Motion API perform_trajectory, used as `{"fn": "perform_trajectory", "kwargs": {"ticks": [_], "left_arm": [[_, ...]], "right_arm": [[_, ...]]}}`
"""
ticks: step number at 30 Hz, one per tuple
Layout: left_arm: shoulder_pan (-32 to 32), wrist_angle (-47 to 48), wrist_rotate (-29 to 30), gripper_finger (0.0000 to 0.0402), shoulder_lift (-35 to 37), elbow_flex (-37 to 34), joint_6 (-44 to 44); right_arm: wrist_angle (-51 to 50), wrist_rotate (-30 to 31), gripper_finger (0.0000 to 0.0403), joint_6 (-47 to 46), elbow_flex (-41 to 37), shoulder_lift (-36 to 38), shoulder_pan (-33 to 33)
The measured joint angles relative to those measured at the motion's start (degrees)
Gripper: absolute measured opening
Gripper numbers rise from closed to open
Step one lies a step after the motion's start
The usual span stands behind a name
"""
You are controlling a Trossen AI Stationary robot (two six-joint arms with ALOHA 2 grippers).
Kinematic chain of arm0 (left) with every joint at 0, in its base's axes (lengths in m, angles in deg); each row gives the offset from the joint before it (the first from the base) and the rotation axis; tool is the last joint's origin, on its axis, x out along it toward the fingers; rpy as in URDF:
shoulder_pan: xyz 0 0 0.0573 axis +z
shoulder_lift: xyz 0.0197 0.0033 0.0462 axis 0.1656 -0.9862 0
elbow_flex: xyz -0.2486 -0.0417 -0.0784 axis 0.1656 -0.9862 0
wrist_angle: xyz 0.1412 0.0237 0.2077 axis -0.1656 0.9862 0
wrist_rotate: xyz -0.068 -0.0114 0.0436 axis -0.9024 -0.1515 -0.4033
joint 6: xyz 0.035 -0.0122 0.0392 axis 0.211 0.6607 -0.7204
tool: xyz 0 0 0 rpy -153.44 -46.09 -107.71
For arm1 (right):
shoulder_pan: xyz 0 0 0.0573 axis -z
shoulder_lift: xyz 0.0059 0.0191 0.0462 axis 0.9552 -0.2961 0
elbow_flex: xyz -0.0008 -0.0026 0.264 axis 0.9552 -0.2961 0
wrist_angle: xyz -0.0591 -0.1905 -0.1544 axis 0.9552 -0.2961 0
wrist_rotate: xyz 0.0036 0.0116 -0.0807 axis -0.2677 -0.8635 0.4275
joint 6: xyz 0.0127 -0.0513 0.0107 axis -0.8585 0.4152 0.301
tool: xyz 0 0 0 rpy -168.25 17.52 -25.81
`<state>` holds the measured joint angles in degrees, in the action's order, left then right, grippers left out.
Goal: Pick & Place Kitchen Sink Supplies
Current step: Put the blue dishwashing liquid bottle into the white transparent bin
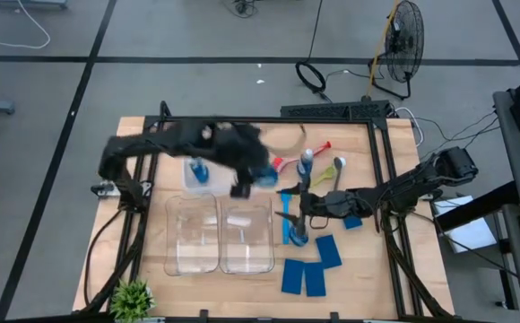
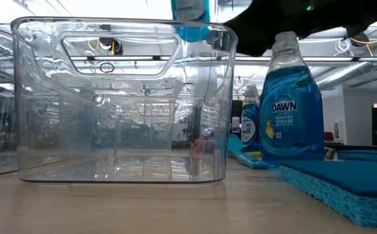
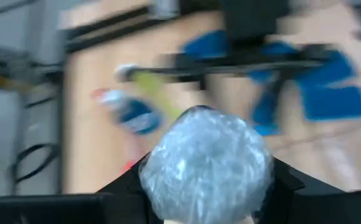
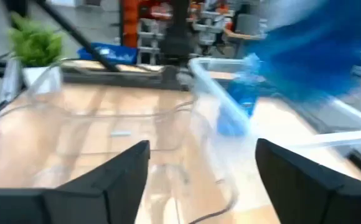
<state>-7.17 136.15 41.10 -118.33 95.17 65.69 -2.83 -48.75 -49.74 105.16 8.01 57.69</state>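
My left gripper [image 1: 262, 172] is shut on a small blue-liquid bottle [image 3: 205, 165], held in the air just past the far rim of the right clear bin [image 1: 247, 235]. My right gripper [image 4: 199, 168] stands open and level with nothing between its fingers. It is near the table's middle [image 1: 289, 212], beside an upright bottle [image 1: 298, 236] and a blue brush [image 1: 286, 224]. Two more bottles [image 1: 197, 168] [image 1: 306, 161] stand farther back. A red brush [image 1: 289, 162] and a yellow-green brush [image 1: 332, 167] lie at the far side. Several blue sponges [image 1: 303, 276] lie flat at the near right. My left gripper pinches the bottle between its two fingers [image 3: 131, 186], one on each side of its body. The bottle's rounded pale end [image 3: 206, 149] faces the wrist camera. The fingers slant down from the table's far left. The bottle is lifted clear, its lower part [image 2: 198, 31] showing above the bin.
Two clear bins [image 1: 193, 235] [image 2: 120, 104] stand side by side at the near middle. A small green plant [image 1: 132, 299] sits at the near left corner. In the low view a Dawn bottle [image 2: 291, 110] and a sponge [image 2: 344, 179] stand right of the bin.
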Motion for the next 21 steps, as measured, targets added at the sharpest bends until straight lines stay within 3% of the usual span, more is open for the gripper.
{"fn": "perform_trajectory", "kwargs": {"ticks": [3, 7, 13, 17, 21], "left_arm": [[3.38, -0.35, 1.70, 0.0169, 3.36, -2.90, 0.48], [8.53, -1.25, -1.18, 0.0168, 6.68, -8.64, 2.63], [15.87, -8.97, -4.90, 0.0168, 12.75, -24.47, 3.07], [20.48, -18.20, -10.99, 0.0168, 18.20, -35.57, 3.96], [22.91, -23.99, -12.07, 0.0168, 21.48, -44.52, 4.43]], "right_arm": [[1.22, 0.06, 0.0297, 0.23, 0.07, 0.24, -0.10], [0.91, 0.41, 0.0294, 0.34, 0.04, 0.13, -0.22], [0.76, 0.49, 0.0279, 0.38, 0.07, 0.15, -0.38], [0.85, 0.48, 0.0273, 0.49, 0.07, 0.15, -0.43], [0.94, 0.51, 0.0272, 0.51, 0.07, 0.15, -0.40]]}}
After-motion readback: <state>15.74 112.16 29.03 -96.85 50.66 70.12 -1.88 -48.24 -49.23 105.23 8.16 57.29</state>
